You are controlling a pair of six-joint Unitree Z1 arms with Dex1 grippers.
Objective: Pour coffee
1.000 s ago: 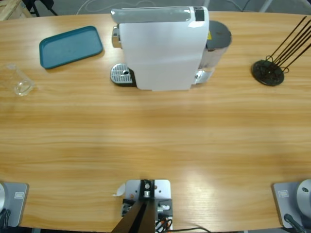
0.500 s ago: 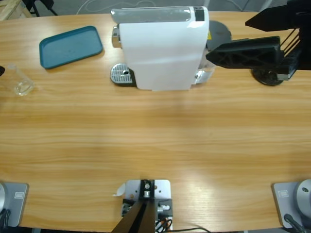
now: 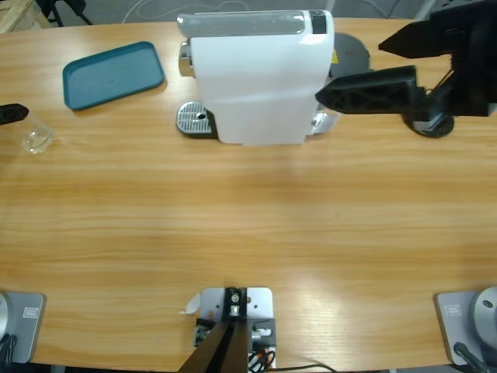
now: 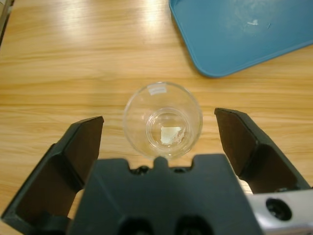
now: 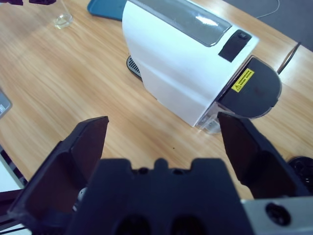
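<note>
- I think I am in a test room or lab set up like a coffee corner, not a real kitchen.
- I work at a long, light brown wooden table with very few things on it.
- A big white boxy coffee machine with a dark round tank at its back sits alone near the far edge.
- A flat blue-green plastic tray lies beside it.
- A black round stand with thin dark sticks is near the other end.
- Past the table edge I see grey floor and a pale loose cable.
</note>
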